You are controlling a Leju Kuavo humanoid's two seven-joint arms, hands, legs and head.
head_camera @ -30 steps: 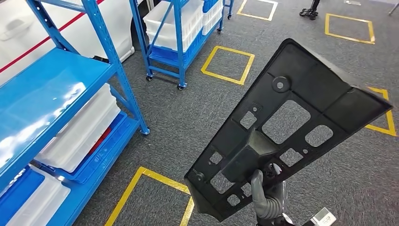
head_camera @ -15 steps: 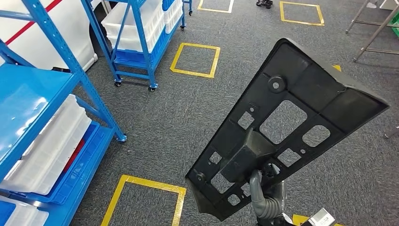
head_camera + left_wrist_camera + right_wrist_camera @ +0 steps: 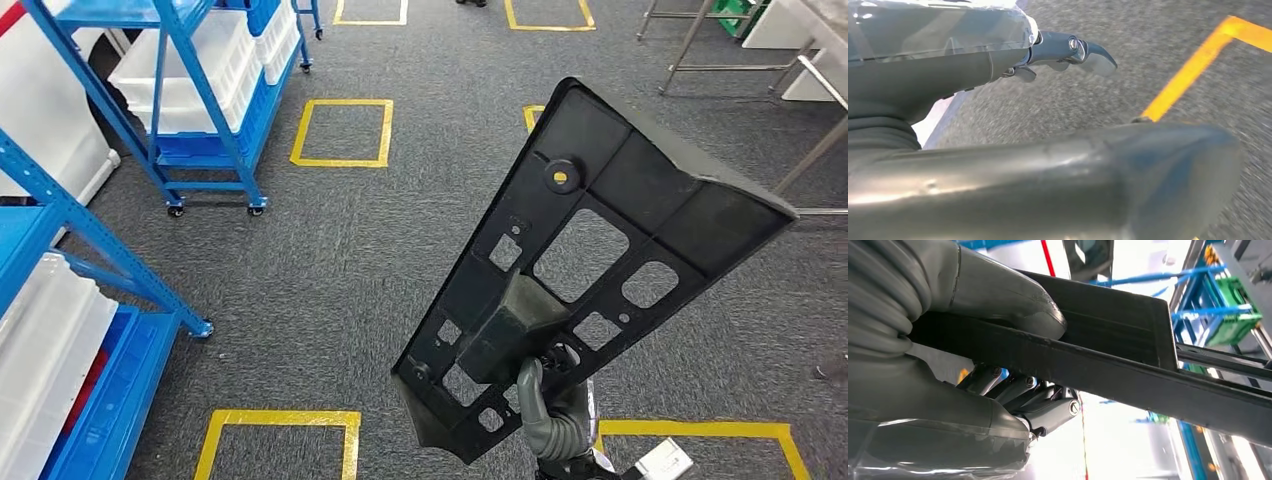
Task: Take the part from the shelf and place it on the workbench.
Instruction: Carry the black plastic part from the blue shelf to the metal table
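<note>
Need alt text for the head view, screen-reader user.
The robot's right hand holds up a large black plastic part with cut-out holes, tilted over grey carpet marked with yellow tape squares. Blue shelving with white bins stands at left; metal table legs show at upper right.

Head view evenly bright; left wrist view blurred; right wrist background perhaps overexposed.

Right hand (image 3: 556,415) raised, fingers (image 3: 1048,412) clamped; left hand (image 3: 998,100) empty, uncurled.
</note>
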